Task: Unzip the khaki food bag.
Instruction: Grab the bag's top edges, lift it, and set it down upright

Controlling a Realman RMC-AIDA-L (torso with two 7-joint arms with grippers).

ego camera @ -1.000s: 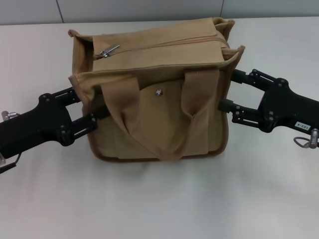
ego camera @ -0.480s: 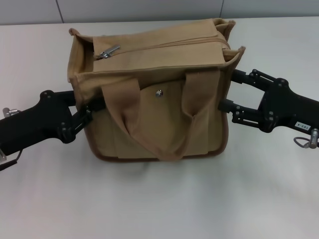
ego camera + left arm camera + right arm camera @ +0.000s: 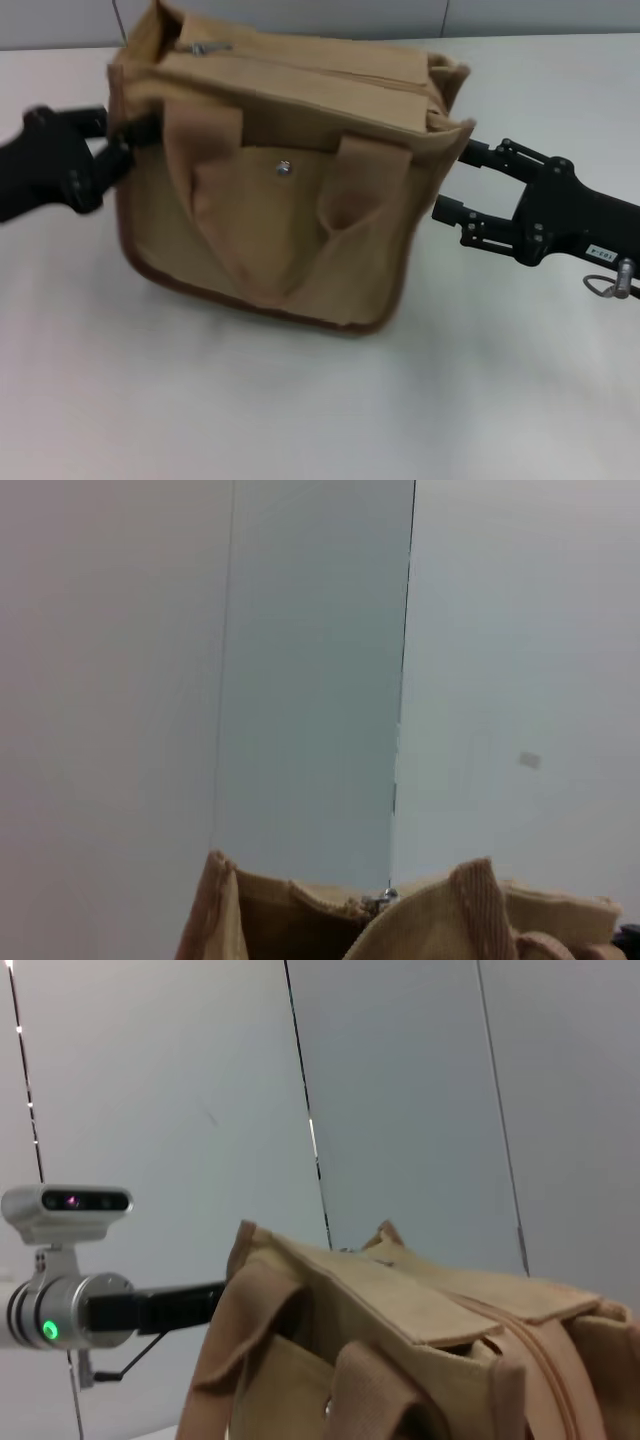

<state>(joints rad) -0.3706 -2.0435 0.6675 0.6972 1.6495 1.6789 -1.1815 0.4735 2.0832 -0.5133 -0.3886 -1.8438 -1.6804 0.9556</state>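
The khaki food bag (image 3: 270, 210) stands on the white table (image 3: 300, 420), tilted, with its left end raised. Its silver snap (image 3: 284, 168) faces me and the metal zipper pull (image 3: 205, 47) lies at the top left end of the closed zipper. My left gripper (image 3: 128, 140) is shut on the bag's upper left edge. My right gripper (image 3: 452, 182) is open beside the bag's right side, with one finger (image 3: 470, 155) near the top corner. The bag also shows in the left wrist view (image 3: 300, 915) and the right wrist view (image 3: 400, 1360).
A pale wall runs behind the table's far edge (image 3: 540, 20). In the right wrist view the left arm with its wrist camera (image 3: 70, 1305) reaches the bag's far end. Bare tabletop lies in front of the bag.
My left gripper closed on the bag's left edge and pulled it up and back to the left, so the bag tilted and shifted left. The right gripper stayed in place.
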